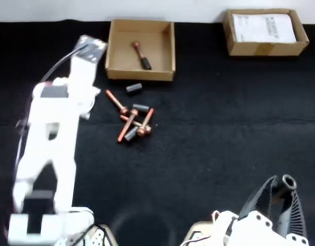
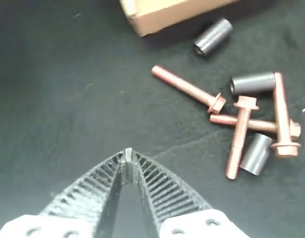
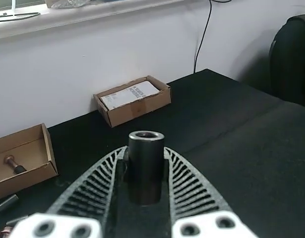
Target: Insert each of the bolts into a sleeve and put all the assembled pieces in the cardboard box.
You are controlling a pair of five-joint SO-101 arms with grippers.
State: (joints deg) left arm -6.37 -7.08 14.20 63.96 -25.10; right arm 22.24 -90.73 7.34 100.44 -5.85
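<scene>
The cardboard box (image 1: 140, 75) sits just ahead of the left gripper (image 2: 128, 157), with one put-together piece (image 1: 142, 55) inside. The left gripper's fingers are pressed together on nothing, and the loose bolts (image 2: 237, 139) and sleeves (image 2: 252, 83) lie in a pile near its tips. The right gripper (image 3: 145, 153), far from that pile, squeezes one dark sleeve (image 3: 146, 173) that stands up between its fingers.

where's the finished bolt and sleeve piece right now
The copper bolt seated in its dark sleeve lies inside the open brown cardboard box, high view's upper left, just beyond the loose copper bolts.
</scene>
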